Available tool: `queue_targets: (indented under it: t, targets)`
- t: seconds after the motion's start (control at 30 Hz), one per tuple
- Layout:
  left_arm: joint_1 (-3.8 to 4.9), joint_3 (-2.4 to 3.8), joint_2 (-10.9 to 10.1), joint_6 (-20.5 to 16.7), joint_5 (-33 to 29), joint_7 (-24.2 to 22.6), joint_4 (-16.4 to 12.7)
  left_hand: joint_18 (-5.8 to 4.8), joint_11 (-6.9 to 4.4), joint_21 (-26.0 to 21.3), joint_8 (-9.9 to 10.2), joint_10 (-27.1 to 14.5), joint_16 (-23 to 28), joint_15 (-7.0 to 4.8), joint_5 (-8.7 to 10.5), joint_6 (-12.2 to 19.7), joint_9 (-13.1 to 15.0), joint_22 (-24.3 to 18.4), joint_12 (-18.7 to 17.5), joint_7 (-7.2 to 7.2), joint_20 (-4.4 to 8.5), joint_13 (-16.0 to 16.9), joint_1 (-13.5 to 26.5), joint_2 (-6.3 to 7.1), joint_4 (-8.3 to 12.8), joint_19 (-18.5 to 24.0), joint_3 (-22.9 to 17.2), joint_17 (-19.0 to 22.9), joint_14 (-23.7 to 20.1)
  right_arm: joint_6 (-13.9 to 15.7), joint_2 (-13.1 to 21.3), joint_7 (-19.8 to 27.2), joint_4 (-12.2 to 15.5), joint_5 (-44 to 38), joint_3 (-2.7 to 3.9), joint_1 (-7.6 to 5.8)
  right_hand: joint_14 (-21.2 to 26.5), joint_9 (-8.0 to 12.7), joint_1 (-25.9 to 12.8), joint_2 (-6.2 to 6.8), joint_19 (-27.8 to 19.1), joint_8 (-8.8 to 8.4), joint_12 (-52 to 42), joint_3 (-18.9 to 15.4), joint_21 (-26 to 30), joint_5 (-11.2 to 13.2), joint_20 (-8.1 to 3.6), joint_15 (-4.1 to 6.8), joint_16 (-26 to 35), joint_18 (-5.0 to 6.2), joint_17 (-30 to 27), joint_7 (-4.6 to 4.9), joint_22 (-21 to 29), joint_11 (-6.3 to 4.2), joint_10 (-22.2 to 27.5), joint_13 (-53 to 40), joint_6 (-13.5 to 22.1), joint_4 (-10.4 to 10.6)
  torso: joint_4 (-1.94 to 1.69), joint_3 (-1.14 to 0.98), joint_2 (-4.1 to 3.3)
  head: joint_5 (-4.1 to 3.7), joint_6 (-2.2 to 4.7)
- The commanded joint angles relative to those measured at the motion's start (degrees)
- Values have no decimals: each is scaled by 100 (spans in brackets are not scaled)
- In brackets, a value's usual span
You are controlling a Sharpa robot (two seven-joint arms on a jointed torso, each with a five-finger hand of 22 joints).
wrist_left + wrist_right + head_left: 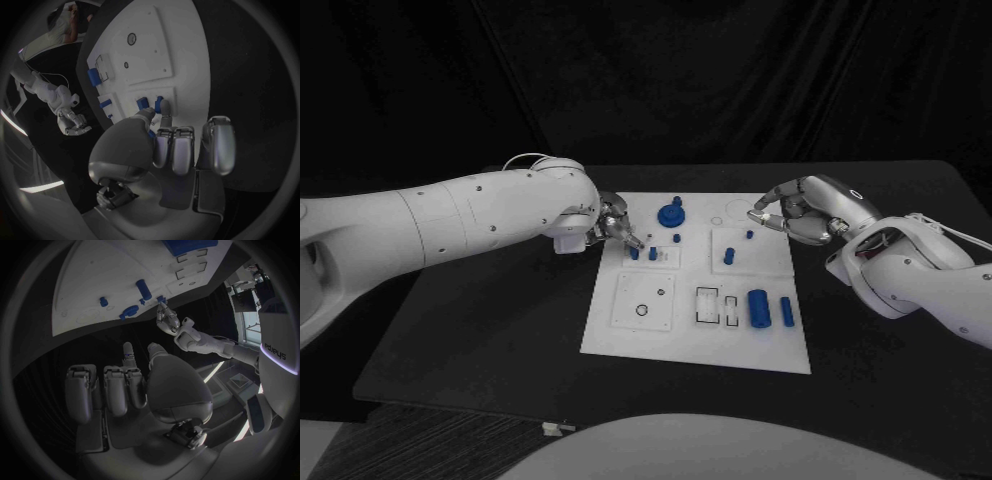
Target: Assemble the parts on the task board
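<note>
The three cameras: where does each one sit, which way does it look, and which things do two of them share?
Head view: on the robot's head, looking down at the white task board; both arms show, left hand at the board's left edge, right hand at its far right corner.
Left wrist view: behind the left hand, facing along the board; the right hand shows beyond.
Right wrist view: behind the right hand, facing the board; the left hand shows.
Shared: all see the board and both hands.
</note>
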State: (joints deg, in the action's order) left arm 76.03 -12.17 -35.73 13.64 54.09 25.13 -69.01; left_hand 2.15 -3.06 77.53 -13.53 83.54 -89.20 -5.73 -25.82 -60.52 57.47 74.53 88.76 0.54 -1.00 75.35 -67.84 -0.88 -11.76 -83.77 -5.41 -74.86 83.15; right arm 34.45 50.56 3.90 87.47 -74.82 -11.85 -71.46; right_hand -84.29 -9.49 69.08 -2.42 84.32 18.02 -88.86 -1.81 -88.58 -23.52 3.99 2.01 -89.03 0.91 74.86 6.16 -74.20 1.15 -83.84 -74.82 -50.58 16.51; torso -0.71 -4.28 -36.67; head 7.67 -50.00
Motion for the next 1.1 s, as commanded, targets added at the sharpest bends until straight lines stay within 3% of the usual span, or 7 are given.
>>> queue_targets:
  t: [0.03, 0.27, 0.5, 0.87, 1.1]
  targets:
    - [-13, 1, 1, 58, 7, -114, -4, 53, -46, -27, 65, 646, -80, -48, -90, -177, -97, 1194, 124, -13, 63, 1465, -85, 112, 98, -134, -303, -1514, 685, 12, -2, -60, -1, -32, 4, 14, -571, -83, 122, -18, 522, -31, -114, 49, -66, -123, -10, 41, -97, -67, 1514, -19, -1548, 26, -616, -1518, -28, -32, -1, -1, 1, 5, 0]
    - [-13, 1, -45, -95, 7, -123, -67, 52, -60, -23, 103, 646, -80, -61, -107, -250, -154, 1195, 124, -24, 76, 1465, -123, 165, 201, -139, -511, -1514, 685, 11, -7, -63, -5, -32, 4, 15, -571, -84, 129, -15, 523, -30, -114, 52, -67, -129, -10, 41, -97, -67, 1514, -20, -1549, 26, -616, -1518, -30, -34, -2, 0, -2, 13, 0]
    - [-14, 1, -93, -226, 7, -156, -123, 50, -67, -19, 159, 646, -80, -72, -426, -289, -204, 1196, 124, -22, 91, 1465, -120, 316, 406, -148, -928, -1514, 685, -2, -24, -83, -21, -32, 4, 20, -571, -85, 139, -11, 518, -31, -114, 55, -59, -139, -10, 41, -97, -65, 1514, -20, -1546, 25, -616, -1518, -31, -38, -4, -1, 2, 26, 0]
    - [-14, 1, -201, -548, 7, -315, -255, 51, -64, -30, 174, 646, -80, -73, -524, -286, -190, 1194, 124, -9, 93, 1465, -104, 456, 655, -149, -1376, -1514, 685, -7, -30, -100, -41, -32, 4, 24, -571, -85, 139, -11, 518, -31, -114, 55, -59, -139, -10, 41, -97, -65, 1514, -20, -1546, 25, -616, -1518, -31, -38, -6, 0, -1, 29, 0]
    - [-14, 1, -329, -954, 7, -479, -448, 53, -47, -48, 205, 646, -80, -61, -545, -234, -189, 1190, 124, 18, 86, 1465, -59, 500, 745, -142, -1556, -1514, 685, -4, -26, -107, -45, -32, 4, 26, -571, -85, 139, -11, 518, -31, -114, 55, -59, -139, -10, 41, -97, -65, 1514, -20, -1546, 25, -616, -1518, -31, -38, -3, 2, 0, 24, 0]
